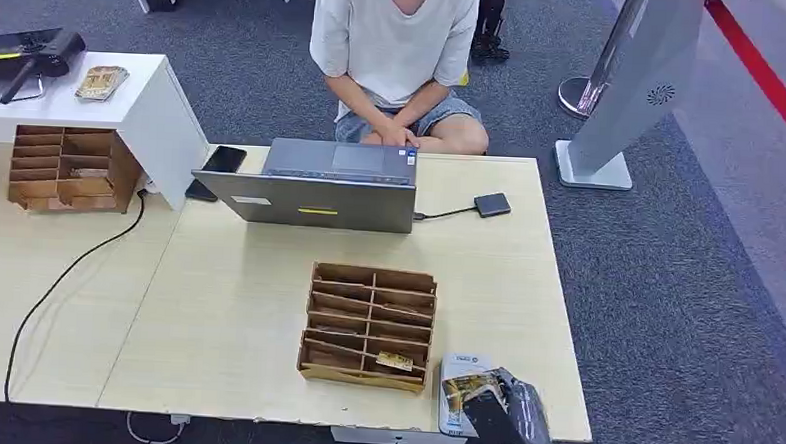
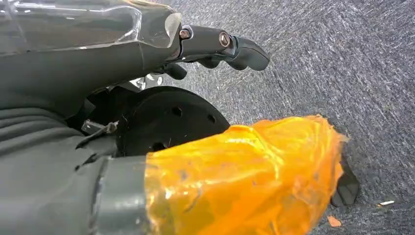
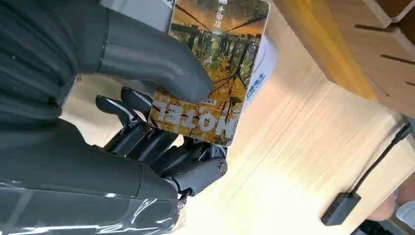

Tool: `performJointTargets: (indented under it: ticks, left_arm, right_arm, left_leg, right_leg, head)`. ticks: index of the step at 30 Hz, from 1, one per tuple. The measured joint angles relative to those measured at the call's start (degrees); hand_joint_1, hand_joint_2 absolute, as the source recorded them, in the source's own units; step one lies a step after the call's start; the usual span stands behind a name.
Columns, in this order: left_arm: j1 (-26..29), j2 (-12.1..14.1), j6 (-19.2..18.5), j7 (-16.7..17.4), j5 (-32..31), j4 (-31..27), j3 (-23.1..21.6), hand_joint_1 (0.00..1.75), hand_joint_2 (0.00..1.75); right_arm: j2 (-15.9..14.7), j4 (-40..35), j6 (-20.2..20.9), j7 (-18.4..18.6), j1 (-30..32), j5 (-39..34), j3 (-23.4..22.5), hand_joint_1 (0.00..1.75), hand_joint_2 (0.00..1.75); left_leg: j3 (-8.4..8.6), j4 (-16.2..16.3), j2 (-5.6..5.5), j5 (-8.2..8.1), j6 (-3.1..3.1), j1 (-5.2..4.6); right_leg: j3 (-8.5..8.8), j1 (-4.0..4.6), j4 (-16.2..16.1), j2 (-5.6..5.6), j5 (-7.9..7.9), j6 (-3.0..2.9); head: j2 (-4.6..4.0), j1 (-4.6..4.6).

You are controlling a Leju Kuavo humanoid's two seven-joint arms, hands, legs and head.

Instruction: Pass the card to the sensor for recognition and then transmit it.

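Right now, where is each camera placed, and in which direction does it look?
Head view: high on the body, looking down at the table and card rack; right hand shows.
Left wrist view: behind the left hand, facing carpet.
Right wrist view: behind the right hand, facing the hotel card it holds.
Shared: card, card reader, table.
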Motion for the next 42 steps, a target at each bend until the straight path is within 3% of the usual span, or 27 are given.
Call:
performJointTargets:
  ticks: [18, 42]
  left_arm:
    - [-0.5, -0.1, 0.0, 0.5, -4.2, 0.9, 3.8, 0.00, 0.00]
    - [-0.4, -0.3, 0.0, 0.8, -7.6, 1.0, 7.1, 0.00, 0.00]
  right_arm:
    - [0.7, 5.0, -2.3, 5.3, -4.3, 10.3, 2.8, 1.75, 1.75]
    - [2.2, 7.4, -2.4, 6.2, -6.0, 13.7, 3.3, 1.75, 1.75]
  left_leg:
    - [0.03, 0.0, 0.00, 0.00, 0.00, 0.00]
    - [0.06, 0.0, 0.00, 0.00, 0.00, 0.01]
  right_leg:
    - [0.02, 0.00, 0.0, 0.00, 0.00, 0.00]
    - [0.05, 0.00, 0.0, 0.00, 0.00, 0.00]
  head:
    - [0.00, 0.00]
    - [0.00, 0.00]
